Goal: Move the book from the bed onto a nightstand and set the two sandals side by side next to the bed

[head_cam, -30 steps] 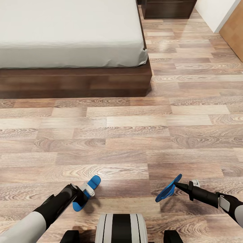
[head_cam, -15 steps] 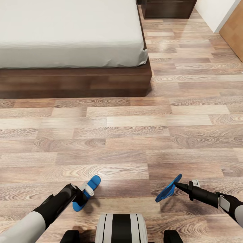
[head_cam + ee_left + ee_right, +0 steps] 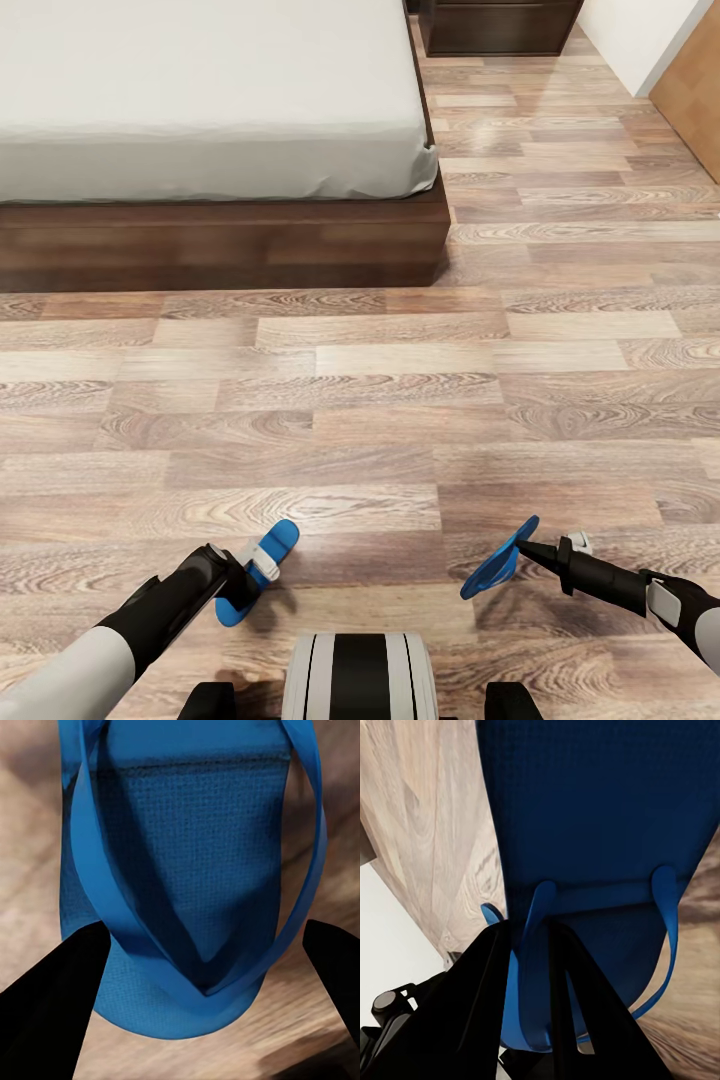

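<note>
Blue is what I carry in both arms. My left gripper (image 3: 243,582), at 7 o'clock in my head view, holds one sandal (image 3: 262,568) above the wood floor (image 3: 400,400). At 5 o'clock my right gripper (image 3: 522,545) pinches the strap of the other sandal (image 3: 497,562). The bed (image 3: 210,150) sits at 11 o'clock, well apart. A dark cabinet (image 3: 495,25) is at 1 o'clock.
</note>
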